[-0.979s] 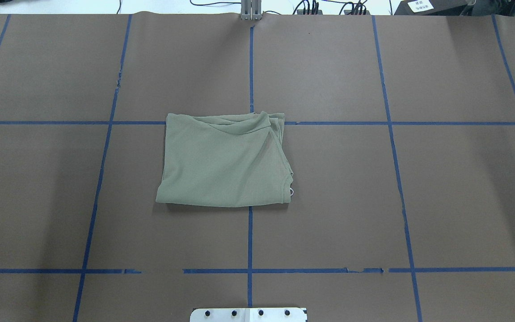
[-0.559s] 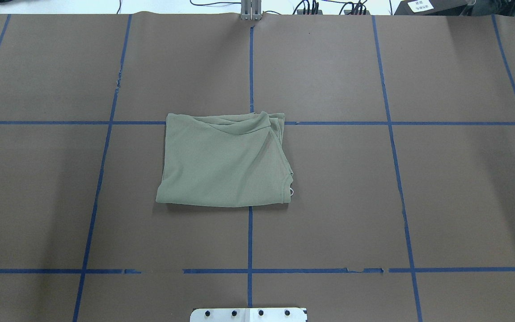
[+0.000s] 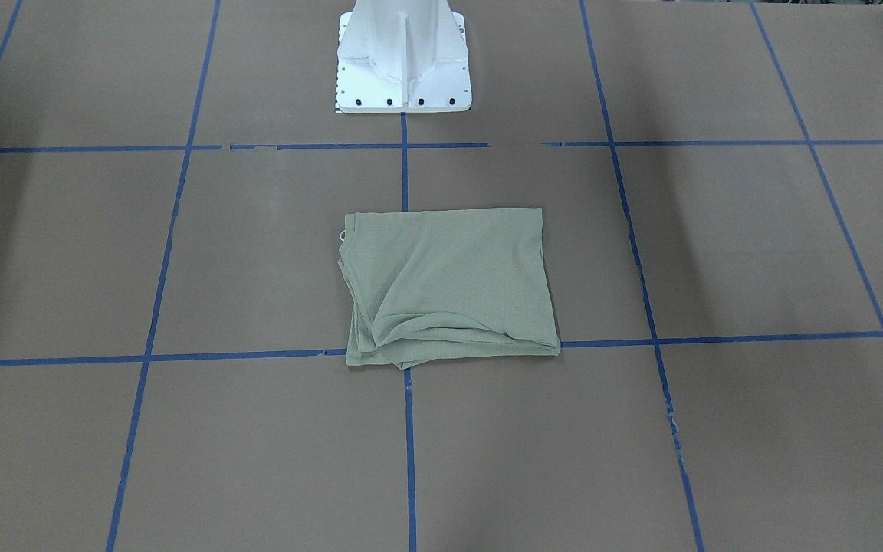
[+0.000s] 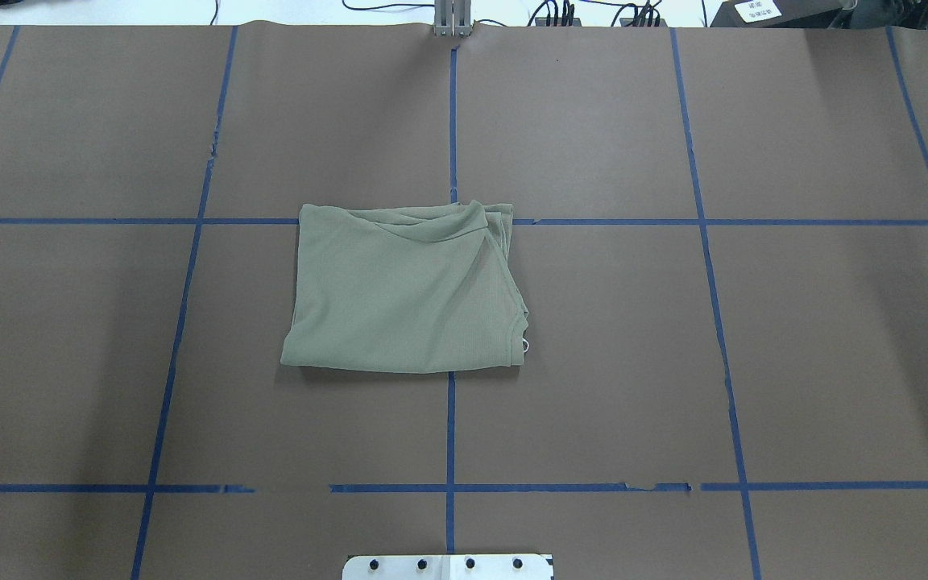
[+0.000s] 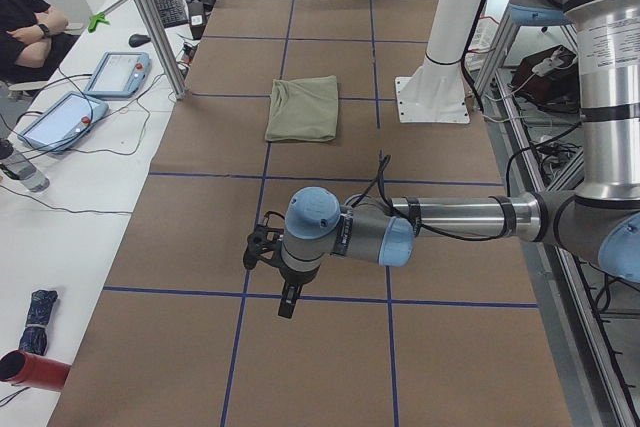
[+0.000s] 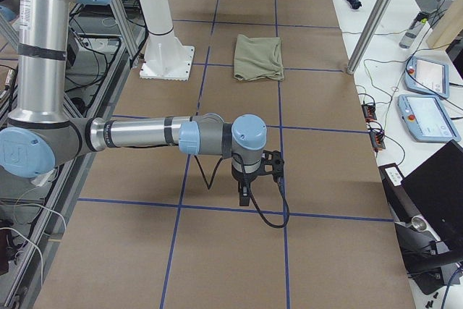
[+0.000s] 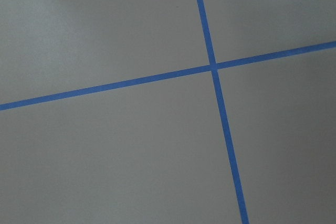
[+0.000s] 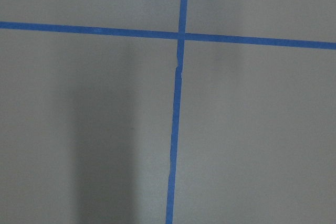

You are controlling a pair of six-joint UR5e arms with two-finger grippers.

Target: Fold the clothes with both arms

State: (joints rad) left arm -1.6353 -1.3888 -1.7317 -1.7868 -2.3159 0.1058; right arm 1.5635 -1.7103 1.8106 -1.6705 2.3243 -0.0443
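Note:
The clothes [image 4: 403, 294] are one olive-green shirt folded into a rough rectangle, flat on the brown table near its centre, also seen in the front view [image 3: 449, 284] and both side views [image 5: 303, 107] [image 6: 258, 57]. Nothing touches it. My left gripper [image 5: 287, 299] hangs over bare table far from the shirt, towards the table's left end. My right gripper [image 6: 244, 197] hangs likewise towards the right end. Both show only in the side views, so I cannot tell whether they are open or shut. The wrist views show only the table and blue tape lines.
The white pedestal base [image 3: 403, 61] stands at the robot's edge behind the shirt. Aluminium posts [image 5: 150, 17] [image 6: 376, 16] rise at the far table edge. Beyond that edge are desks with teach pendants [image 5: 60, 117] [image 6: 427, 117] and a seated person [image 5: 25, 17].

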